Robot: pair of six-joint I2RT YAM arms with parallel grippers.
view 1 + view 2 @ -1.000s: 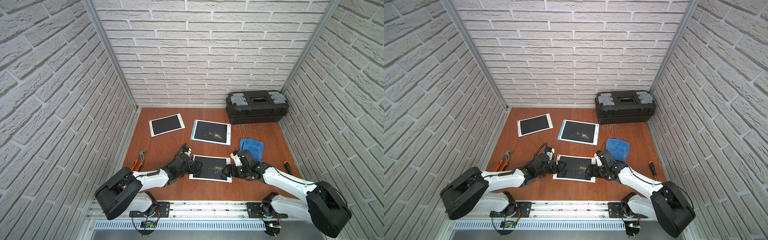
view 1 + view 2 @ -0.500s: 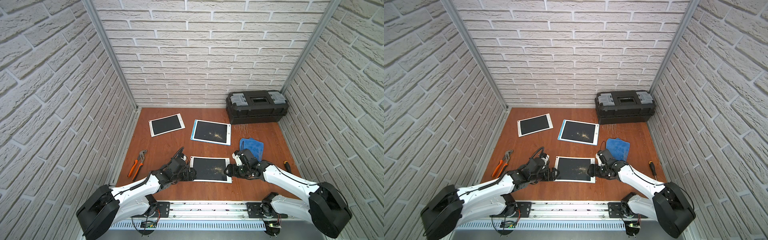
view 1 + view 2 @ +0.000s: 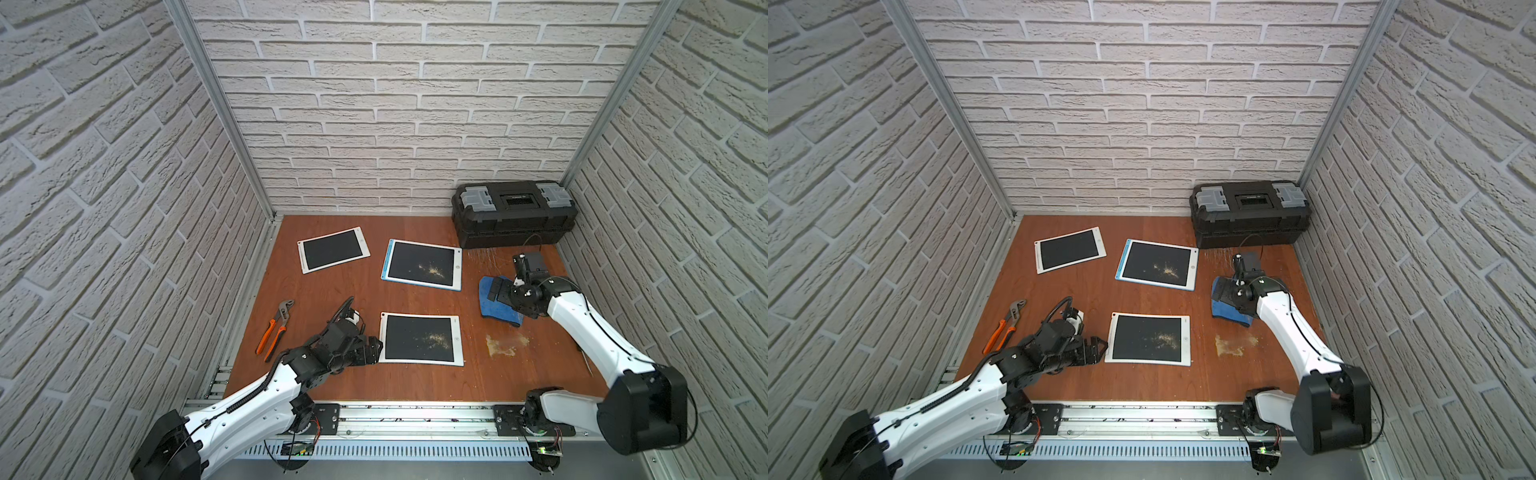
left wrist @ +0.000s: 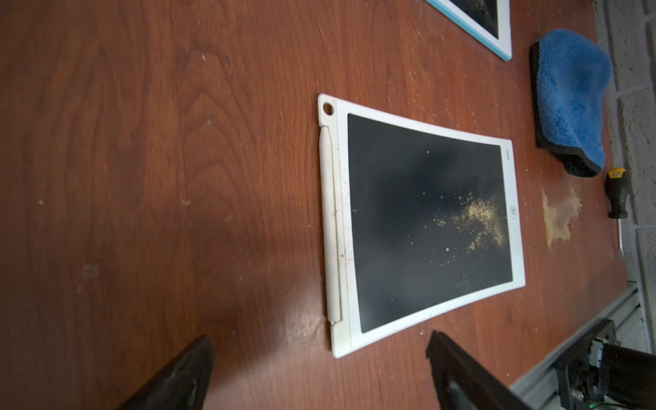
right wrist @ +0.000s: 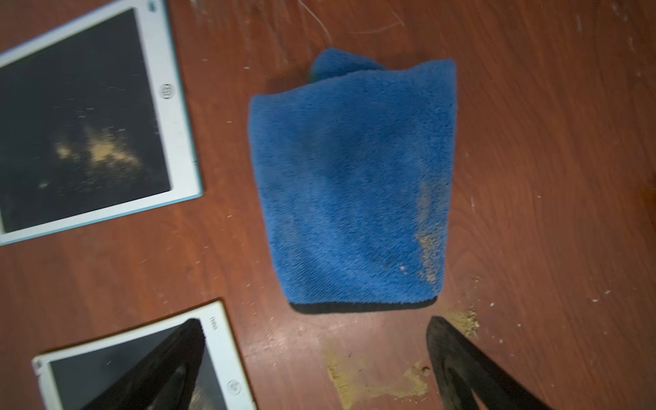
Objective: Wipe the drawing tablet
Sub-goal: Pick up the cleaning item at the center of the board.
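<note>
- Drawing tablet (image 3: 419, 338) flat on table (image 3: 332, 291), near centre.
- Its left short edge just ahead of left gripper (image 3: 373, 351), in line with the gap; jaws wide open, gripping nothing.
- Right gripper (image 3: 500, 289) over blue cloth (image 3: 500, 313), well right of tablet; jaws spread wide, empty.
- Toolbox (image 3: 514, 216) far right, lid shut, contents hidden.
- Tablet long axis left-right: stylus edge left, button end right; sawdust (image 3: 434, 338) on screen.
</note>
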